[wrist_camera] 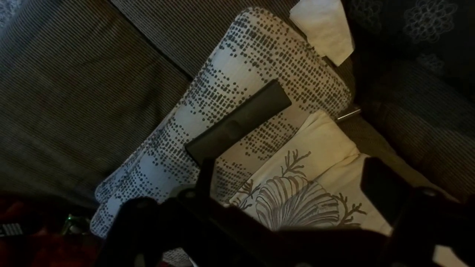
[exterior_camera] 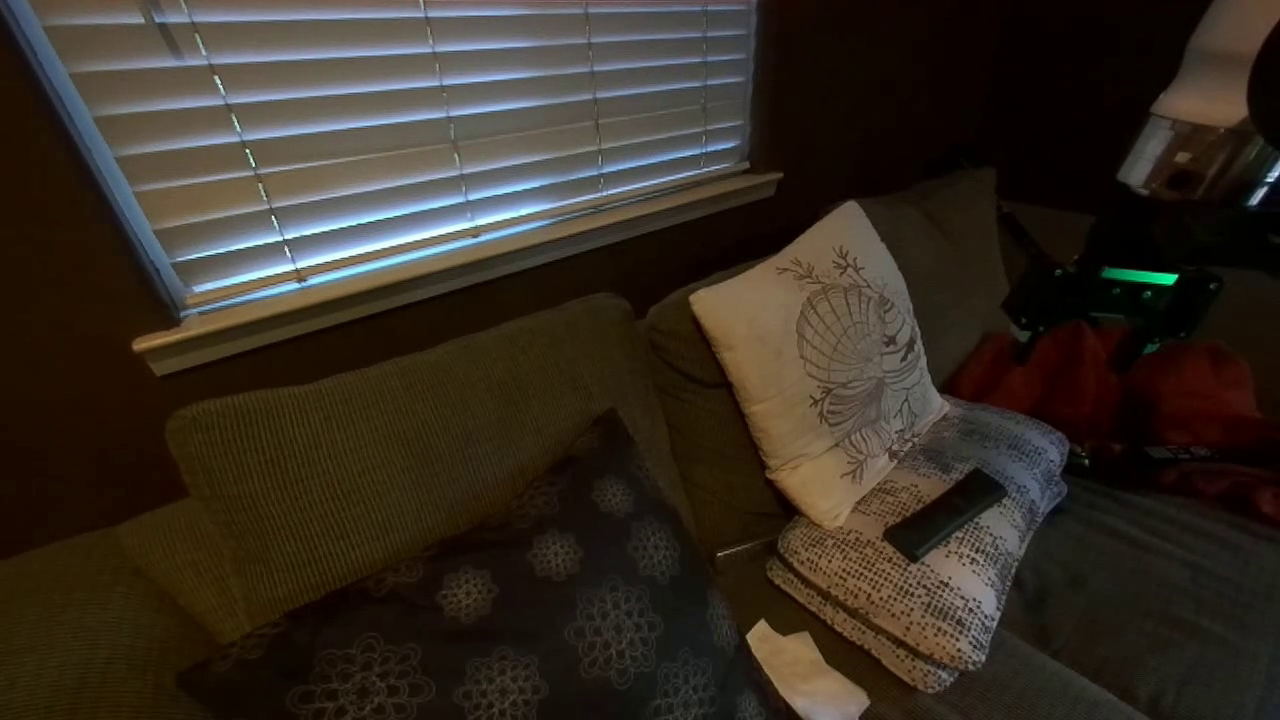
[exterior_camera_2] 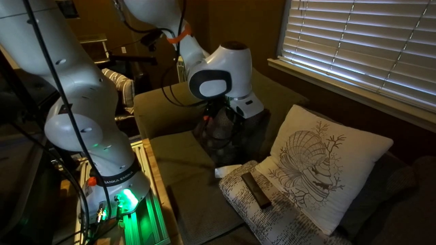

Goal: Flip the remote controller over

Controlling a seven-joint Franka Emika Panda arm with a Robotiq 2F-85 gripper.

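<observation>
The remote controller, a slim black bar, lies flat on the dotted cushion in both exterior views (exterior_camera: 945, 513) (exterior_camera_2: 256, 190) and in the wrist view (wrist_camera: 239, 120). Its upper face looks plain, with no buttons visible. The dotted cushion (exterior_camera: 890, 580) also shows in the wrist view (wrist_camera: 256, 40). My gripper (wrist_camera: 290, 165) is open and empty, its fingers wide apart. In the wrist view the left finger overlaps the remote's near end, but the gripper is above and apart from it. An exterior view shows the gripper (exterior_camera: 1078, 350) raised; elsewhere its fingers are lost in shadow.
A white shell-print pillow (exterior_camera: 820, 360) leans upright beside the remote, under the gripper in the wrist view (wrist_camera: 297, 200). A white folded paper (exterior_camera: 805, 672) lies by the cushion. A dark flowered pillow (exterior_camera: 520, 610), the sofa back (exterior_camera: 420, 450) and red cloth (exterior_camera: 1070, 380) are around.
</observation>
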